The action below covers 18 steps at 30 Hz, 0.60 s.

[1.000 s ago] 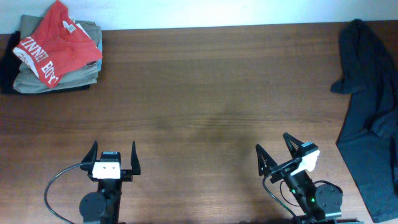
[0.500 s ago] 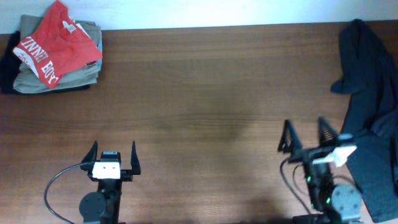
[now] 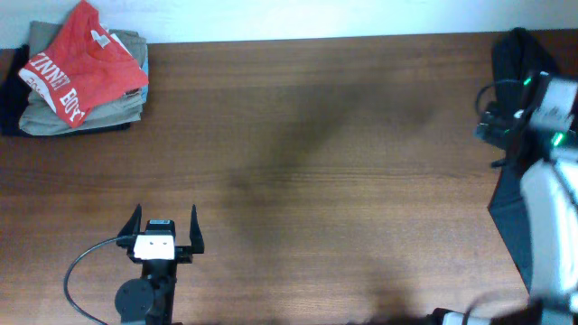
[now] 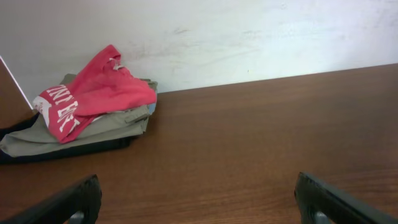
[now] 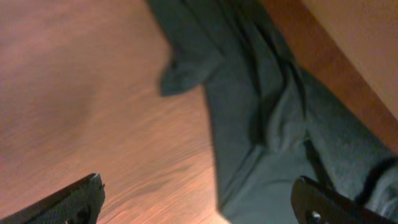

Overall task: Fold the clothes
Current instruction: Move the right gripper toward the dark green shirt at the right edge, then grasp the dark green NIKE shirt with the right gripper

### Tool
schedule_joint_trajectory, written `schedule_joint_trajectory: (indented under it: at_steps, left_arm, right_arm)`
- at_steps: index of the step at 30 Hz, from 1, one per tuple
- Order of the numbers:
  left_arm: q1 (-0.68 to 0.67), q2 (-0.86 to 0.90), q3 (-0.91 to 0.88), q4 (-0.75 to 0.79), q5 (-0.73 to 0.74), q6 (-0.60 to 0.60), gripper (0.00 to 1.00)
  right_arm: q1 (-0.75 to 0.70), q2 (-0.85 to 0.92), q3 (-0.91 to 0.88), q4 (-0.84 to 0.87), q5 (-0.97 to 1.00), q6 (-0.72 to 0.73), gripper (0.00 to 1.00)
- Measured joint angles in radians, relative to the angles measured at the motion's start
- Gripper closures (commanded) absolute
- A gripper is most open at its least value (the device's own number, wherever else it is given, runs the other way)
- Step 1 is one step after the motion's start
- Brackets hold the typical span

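**A:** Where is the T-shirt (image 3: 515, 52) lying?

**B:** It is lying crumpled along the right edge of the overhead frame, at the table's (image 3: 316, 135) right side. In the right wrist view it is filling the upper middle and the right.

**A:** What is the right gripper (image 5: 199, 202) doing?

**B:** It is hanging over the shirt. Its fingers are standing wide apart in the bottom corners, and it is gripping nothing.

**A:** And the left gripper (image 3: 165, 230)?

**B:** It is sitting at the lower left, spread and empty. It is facing the red shirt (image 4: 93, 93), which is lying on the khaki stack (image 4: 93, 127) at the upper left.
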Motion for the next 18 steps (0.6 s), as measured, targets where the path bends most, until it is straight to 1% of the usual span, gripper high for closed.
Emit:
schedule_joint_trajectory:
  at_steps: [2, 7, 8, 10, 13, 14, 15, 18]
  left_arm:
    - [0.0, 0.0, 0.0, 0.0, 0.0, 0.0, 0.01]
    - [0.0, 0.0, 0.0, 0.0, 0.0, 0.0, 0.01]
    - [0.0, 0.0, 0.0, 0.0, 0.0, 0.0, 0.01]
    - [0.0, 0.0, 0.0, 0.0, 0.0, 0.0, 0.01]
    - [0.0, 0.0, 0.0, 0.0, 0.0, 0.0, 0.01]
    - [0.0, 0.0, 0.0, 0.0, 0.0, 0.0, 0.01]
    - [0.0, 0.0, 0.0, 0.0, 0.0, 0.0, 0.01]
    - [0.0, 0.0, 0.0, 0.0, 0.0, 0.0, 0.01]
  right_arm:
    - [-0.075, 0.115, 0.07, -0.055, -0.033, -0.003, 0.01]
    - [-0.242, 0.278, 0.082, -0.078, -0.187, -0.003, 0.01]
    - [-0.256, 0.289, 0.082, -0.079, -0.198, -0.004, 0.01]
    - [-0.328, 0.323, 0.082, -0.08, -0.262, -0.013, 0.01]
    - [-0.411, 0.335, 0.082, -0.076, -0.348, -0.053, 0.0]
    - [-0.439, 0.335, 0.082, -0.071, -0.385, -0.063, 0.02]
    - [-0.465, 0.335, 0.082, -0.068, -0.414, -0.072, 0.07]
    - [-0.539, 0.335, 0.082, -0.056, -0.474, -0.112, 0.08]
